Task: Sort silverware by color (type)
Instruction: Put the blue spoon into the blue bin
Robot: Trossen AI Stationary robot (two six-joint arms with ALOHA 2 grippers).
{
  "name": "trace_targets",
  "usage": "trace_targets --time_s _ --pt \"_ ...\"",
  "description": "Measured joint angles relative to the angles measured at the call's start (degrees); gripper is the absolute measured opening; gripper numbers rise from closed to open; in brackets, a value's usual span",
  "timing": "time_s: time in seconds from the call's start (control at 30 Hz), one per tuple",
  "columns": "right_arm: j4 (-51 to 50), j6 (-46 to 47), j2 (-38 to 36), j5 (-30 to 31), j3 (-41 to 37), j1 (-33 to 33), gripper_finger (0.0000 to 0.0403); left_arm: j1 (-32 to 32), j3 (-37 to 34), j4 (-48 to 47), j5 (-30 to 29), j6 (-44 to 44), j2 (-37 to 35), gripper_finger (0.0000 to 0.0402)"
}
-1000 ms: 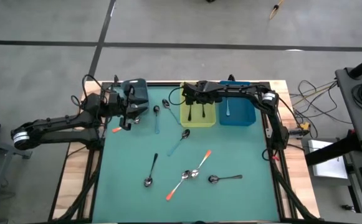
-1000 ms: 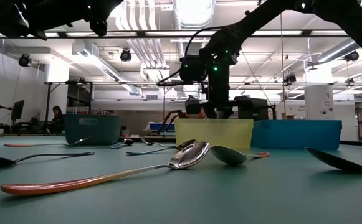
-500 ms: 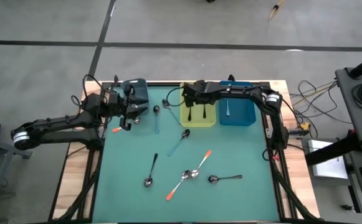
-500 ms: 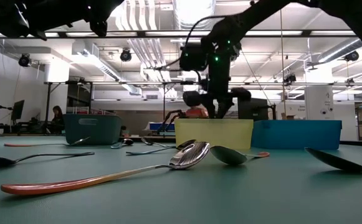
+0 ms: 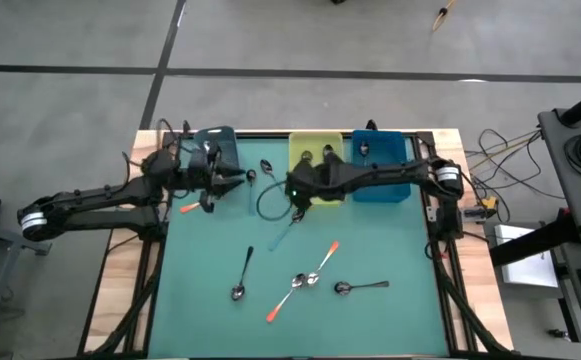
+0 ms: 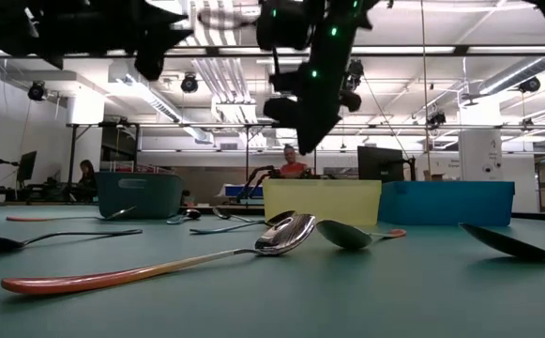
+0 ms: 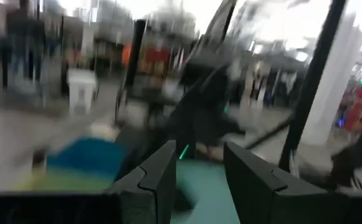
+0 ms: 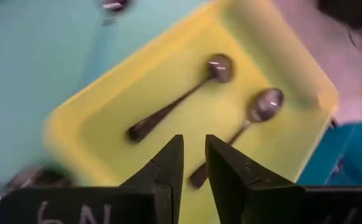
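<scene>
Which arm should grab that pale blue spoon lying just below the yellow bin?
Probably the right. The right gripper hangs empty at the yellow bin's near edge, almost over the pale blue spoon. The left gripper is farther off, by the dark bin.

Open green mat (image 5: 390,250) lies at three o'clock of the scattered spoons (image 5: 306,279), wide enough for a gripper to pass. At twelve o'clock the yellow bin (image 5: 308,150), blue bin (image 5: 388,190) and dark teal bin (image 5: 218,140) wall the far edge. The right gripper (image 5: 295,193) hangs beside the yellow bin; the left gripper (image 5: 238,178) crowds the ten o'clock corner.
</scene>
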Motion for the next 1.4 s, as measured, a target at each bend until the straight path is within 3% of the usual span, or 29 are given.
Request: trace_targets --time_s 0.27,0.73,1.1,1.4 --pt "-0.47 -11.3 -2.74 -8.83 0.0 8.26 0.0058 -2.55 0.0 -18.01 -3.32 -6.32 0.46 0.0115" --pt "0.54 -17.85 -9.34 -8.36 -2.32 13.51 0.0059 -15.0 0.0 -19.92 -17.18 -13.84 1.04 0.0115" --pt "19.93 -21.19 -19.56 -8.37 -18.84 13.51 0.0059 -19.69 0.0 -19.41 -21.66 -18.72 3.76 0.0115" --pt "30.21 -19.92 -26.55 -8.36 -30.42 13.49 0.0059 -23.02 1.85 -18.44 -25.24 -19.6 11.57 0.0115"
